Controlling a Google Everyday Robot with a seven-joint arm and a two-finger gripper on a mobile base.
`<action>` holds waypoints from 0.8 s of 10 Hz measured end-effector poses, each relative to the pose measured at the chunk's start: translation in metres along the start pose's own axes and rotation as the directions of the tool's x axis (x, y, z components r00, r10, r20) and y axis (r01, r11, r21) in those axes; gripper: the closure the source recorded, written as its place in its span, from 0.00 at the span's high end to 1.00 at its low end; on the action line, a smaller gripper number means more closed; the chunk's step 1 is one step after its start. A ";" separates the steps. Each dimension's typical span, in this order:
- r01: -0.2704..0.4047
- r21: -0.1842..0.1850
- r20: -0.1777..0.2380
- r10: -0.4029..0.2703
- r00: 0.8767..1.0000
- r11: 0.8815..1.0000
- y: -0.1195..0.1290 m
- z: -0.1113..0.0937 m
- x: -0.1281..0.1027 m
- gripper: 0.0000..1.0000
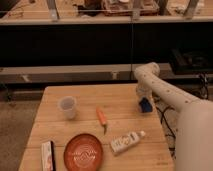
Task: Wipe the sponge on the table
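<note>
The dark blue sponge rests on the light wooden table near its right edge. My gripper hangs directly over the sponge at the end of the white arm, which reaches in from the lower right. The gripper's lower part meets the sponge's top, and its tips are hidden there.
A clear cup stands left of centre. An orange carrot lies mid-table, a white bottle on its side nearer the front. A red plate and a small box sit at the front left. A long pale shelf runs behind.
</note>
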 end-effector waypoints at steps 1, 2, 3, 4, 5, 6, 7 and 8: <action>-0.006 0.002 0.007 0.006 1.000 1.000 -0.003 0.003 -0.017 0.00; -0.006 0.007 0.013 0.006 1.000 1.000 -0.011 0.005 -0.034 0.00; -0.008 0.024 0.007 0.008 1.000 1.000 -0.023 0.005 -0.049 0.00; -0.009 0.047 0.001 0.009 1.000 0.999 -0.040 0.002 -0.066 0.00; 0.003 0.053 -0.004 -0.003 1.000 0.999 -0.056 0.000 -0.074 0.00; 0.020 0.065 -0.006 -0.020 1.000 0.998 -0.075 -0.001 -0.081 0.00; 0.048 0.079 -0.006 -0.048 0.999 0.996 -0.095 -0.001 -0.085 0.00; 0.084 0.093 -0.001 -0.084 0.996 0.992 -0.114 0.002 -0.086 0.00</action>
